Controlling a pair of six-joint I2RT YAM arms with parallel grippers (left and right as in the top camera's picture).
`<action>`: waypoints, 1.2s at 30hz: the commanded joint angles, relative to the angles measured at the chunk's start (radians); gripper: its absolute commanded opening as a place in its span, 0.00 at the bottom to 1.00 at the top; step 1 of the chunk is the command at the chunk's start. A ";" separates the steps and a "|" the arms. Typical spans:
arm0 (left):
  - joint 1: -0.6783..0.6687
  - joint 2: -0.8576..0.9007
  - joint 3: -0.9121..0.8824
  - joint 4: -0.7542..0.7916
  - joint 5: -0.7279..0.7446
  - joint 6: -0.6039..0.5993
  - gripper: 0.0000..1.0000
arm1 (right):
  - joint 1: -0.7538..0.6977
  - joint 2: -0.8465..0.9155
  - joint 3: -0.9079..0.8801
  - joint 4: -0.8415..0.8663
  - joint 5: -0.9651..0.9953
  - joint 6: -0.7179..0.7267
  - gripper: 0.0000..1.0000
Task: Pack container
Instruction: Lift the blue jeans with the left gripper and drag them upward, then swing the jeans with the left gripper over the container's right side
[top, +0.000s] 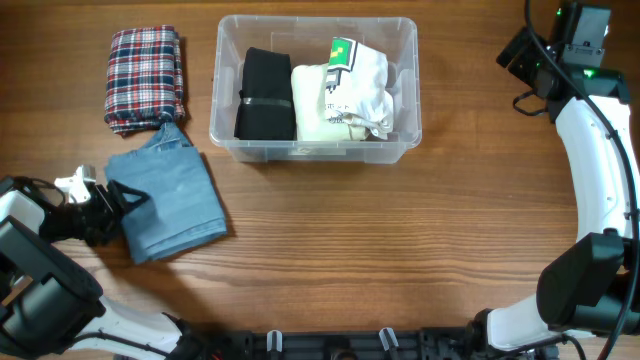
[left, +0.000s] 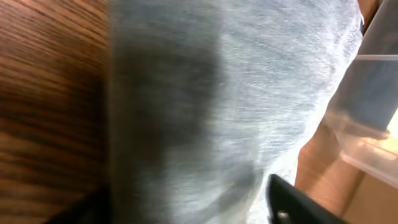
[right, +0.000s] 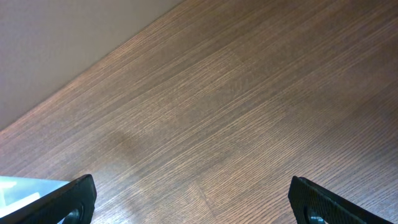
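Note:
The clear container (top: 316, 152) stands at the back middle of the table. Inside it lie a folded black garment (top: 265, 95) and a white garment (top: 345, 95). A folded blue-grey garment (top: 170, 205) lies on the table at the front left. My left gripper (top: 118, 205) is at its left edge. In the left wrist view the cloth (left: 236, 106) fills the space between the fingers (left: 292, 199), and I cannot see whether they pinch it. My right gripper (top: 520, 50) hovers at the far right, open and empty over bare wood (right: 193, 202).
A folded red plaid garment (top: 145, 75) lies left of the container, just behind the blue-grey one. The container's corner (right: 18, 186) shows at the lower left of the right wrist view. Wooden tabletop (top: 400, 240) stretches across the front and right.

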 joint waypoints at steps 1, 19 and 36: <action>-0.003 0.014 -0.012 -0.002 0.045 0.001 0.41 | 0.001 0.017 -0.007 0.002 -0.009 0.007 1.00; -0.002 -0.018 0.082 -0.064 0.243 -0.052 0.04 | 0.001 0.017 -0.007 0.002 -0.009 0.007 1.00; -0.020 -0.512 0.340 -0.056 0.342 -0.342 0.04 | 0.001 0.017 -0.007 0.002 -0.009 0.007 1.00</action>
